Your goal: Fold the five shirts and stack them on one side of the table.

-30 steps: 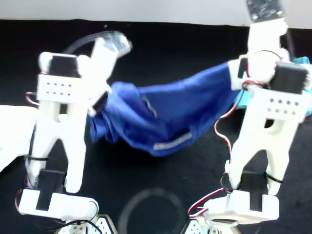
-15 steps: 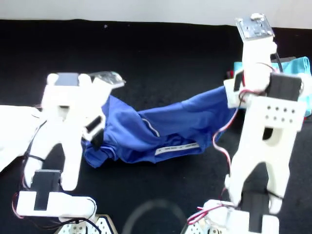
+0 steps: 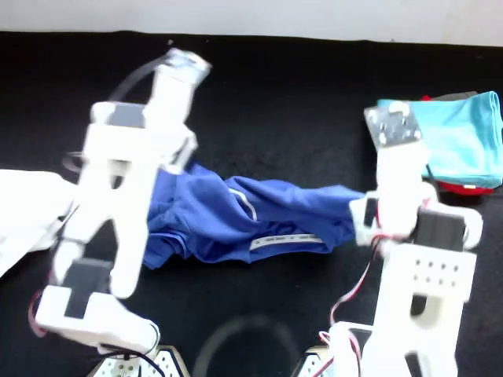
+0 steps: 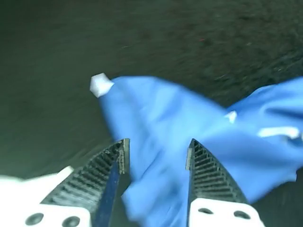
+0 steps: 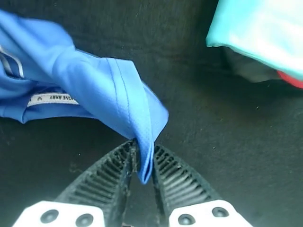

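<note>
right jaws clamped on blue shirt [image 3: 259,221] corner, left jaws apart over its other end, shirt bunched on surface [image 3: 275,94]

A black counter [image 3: 283,94] with a dull, slightly grainy surface spans the scene from left to right. Along its far edge runs a pale wall [image 3: 236,16], meeting it in a straight line. At the near edge, about midway across, a faint grey ring [image 3: 244,319] marks the dark surface.
</note>
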### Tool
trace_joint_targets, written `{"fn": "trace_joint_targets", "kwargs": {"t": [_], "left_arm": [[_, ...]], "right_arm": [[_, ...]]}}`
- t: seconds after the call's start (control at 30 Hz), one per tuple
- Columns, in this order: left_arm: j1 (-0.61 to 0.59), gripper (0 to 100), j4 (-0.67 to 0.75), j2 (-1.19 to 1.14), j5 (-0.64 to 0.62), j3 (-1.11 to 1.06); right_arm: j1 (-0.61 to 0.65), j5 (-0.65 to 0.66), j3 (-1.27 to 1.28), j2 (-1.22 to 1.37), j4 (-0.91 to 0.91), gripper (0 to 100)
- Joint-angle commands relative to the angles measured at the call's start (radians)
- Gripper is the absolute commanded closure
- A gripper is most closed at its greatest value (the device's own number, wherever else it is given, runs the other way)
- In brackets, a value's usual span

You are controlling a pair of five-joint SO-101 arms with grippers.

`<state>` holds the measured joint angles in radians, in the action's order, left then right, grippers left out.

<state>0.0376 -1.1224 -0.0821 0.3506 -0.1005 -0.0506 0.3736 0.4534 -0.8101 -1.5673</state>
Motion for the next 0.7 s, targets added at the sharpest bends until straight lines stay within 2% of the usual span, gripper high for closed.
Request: {"fn": "trace_joint_targets", "kwargs": {"t": [0.0, 0.17, 0.23, 0.3, 0.4, 0.53, 0.67], "left_arm": [[0.064, 80, 0.118, -0.088, -0.048, -0.01], [0.065, 80, 0.118, -0.214, -0.044, -0.019], [0.05, 80, 0.061, -0.248, -0.043, -0.018], [0.039, 85, -0.003, -0.262, -0.015, -0.013], [0.024, 100, -0.077, -0.263, 0.037, -0.015], [-0.022, 99, -0.183, -0.242, 0.04, 0.004], [-0.064, 99, -0.327, -0.107, 0.04, 0.062]], "right_arm": [[-0.025, 0.057, 0.11, -0.156, 0.016, 99.3], [-0.18, 0.133, 0.203, -0.245, 0.059, 99.3], [-0.246, 0.146, 0.223, -0.245, 0.085, 99.3], [-0.288, 0.155, 0.243, -0.245, 0.122, 99.3], [-0.312, 0.149, 0.272, -0.245, 0.183, 99.3], [-0.311, 0.129, 0.295, -0.243, 0.266, 99.3], [-0.308, 0.057, 0.257, -0.153, 0.349, 99.3]]}}
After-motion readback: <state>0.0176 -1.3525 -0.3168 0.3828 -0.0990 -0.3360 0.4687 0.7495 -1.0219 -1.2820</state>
